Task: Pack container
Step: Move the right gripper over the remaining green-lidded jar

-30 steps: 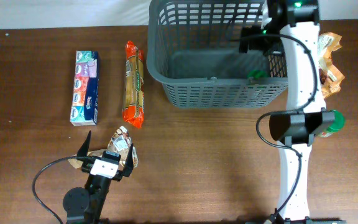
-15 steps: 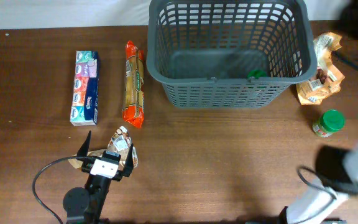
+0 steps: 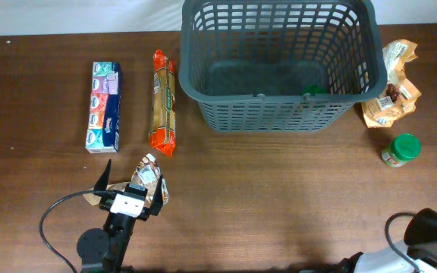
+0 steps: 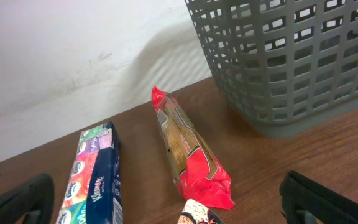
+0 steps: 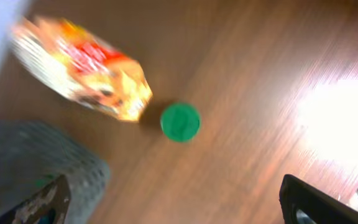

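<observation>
Basket (image 3: 279,114): a big dark gray slotted basket stands at the far side of the table (image 3: 279,197), right of the middle; the left wrist view shows its wall (image 4: 291,68) at upper right, the right wrist view a blurred corner (image 5: 42,168) at lower left.
Inside the basket: a small green thing (image 3: 312,91) lies on the floor at the near right corner; what it is cannot be told.
Left of the basket: a long packet with red ends (image 3: 164,102) (image 4: 188,152) lies just beside it, and a tissue pack (image 3: 105,106) (image 4: 95,180) lies further left, both lengthwise.
Right of the basket: an orange snack bag (image 3: 391,95) (image 5: 82,68) lies against its right end, and a jar with a green lid (image 3: 400,149) (image 5: 180,121) stands upright nearer the front.
Left gripper (image 3: 133,182) (image 4: 166,208): jaws spread wide and gripping nothing; a small pouch (image 3: 149,178) (image 4: 197,214) lies on the table below the fingers.
Right gripper (image 5: 179,205): jaws spread wide and empty, above the table with the jar below it; the view is blurred.
Right arm (image 3: 431,231): only a part shows at the near right corner of the overhead view.
Change since a second ago: the right arm, then stretched over the basket's right end, has pulled back to the front; the bag and jar are now uncovered.
Unchanged: the green thing, the left arm and the left-hand goods.
</observation>
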Robot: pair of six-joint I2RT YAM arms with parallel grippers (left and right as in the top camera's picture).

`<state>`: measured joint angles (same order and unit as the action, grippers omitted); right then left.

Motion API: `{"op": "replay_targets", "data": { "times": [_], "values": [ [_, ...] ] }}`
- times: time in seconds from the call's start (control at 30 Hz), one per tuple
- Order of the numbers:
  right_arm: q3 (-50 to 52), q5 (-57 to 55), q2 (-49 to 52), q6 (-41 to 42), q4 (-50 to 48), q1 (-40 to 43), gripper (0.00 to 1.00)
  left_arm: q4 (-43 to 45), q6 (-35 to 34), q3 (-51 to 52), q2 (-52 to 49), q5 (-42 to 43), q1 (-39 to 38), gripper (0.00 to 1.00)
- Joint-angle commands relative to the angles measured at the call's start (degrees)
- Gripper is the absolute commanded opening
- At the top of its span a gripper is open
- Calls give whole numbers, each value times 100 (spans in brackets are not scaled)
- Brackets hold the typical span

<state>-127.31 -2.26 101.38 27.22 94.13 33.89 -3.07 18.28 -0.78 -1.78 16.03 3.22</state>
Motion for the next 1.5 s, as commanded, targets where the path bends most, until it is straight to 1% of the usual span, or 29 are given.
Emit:
{"op": "replay_targets", "data": {
  "times": [0.0,0.13,0.47,0.7,0.8,0.97,1.13,1.47],
  "values": [
    [737,249,20,201,-210,26,99,-24,68,26,-26,22,-24,99],
    [1576,254,24,334,-730,26,99,-24,68,26,-26,22,-24,99],
    [3060,249,24,326,-1755,26,99,-24,68,26,-26,22,-24,99],
    [4107,249,24,155,-2573,26,99,-24,68,26,-26,22,-24,99],
    [4378,256,24,146,-2789,26,99,-24,68,26,-26,22,-24,99],
    [4752,319,26,-94,-3206,26,99,-24,68,26,-26,22,-24,99],
    [4778,577,26,-350,-3405,20,99,-24,68,26,-26,22,-24,99],
    [4778,675,197,-361,-3587,20,99,-24,66,26,-26,22,-24,99]
  ]
}}
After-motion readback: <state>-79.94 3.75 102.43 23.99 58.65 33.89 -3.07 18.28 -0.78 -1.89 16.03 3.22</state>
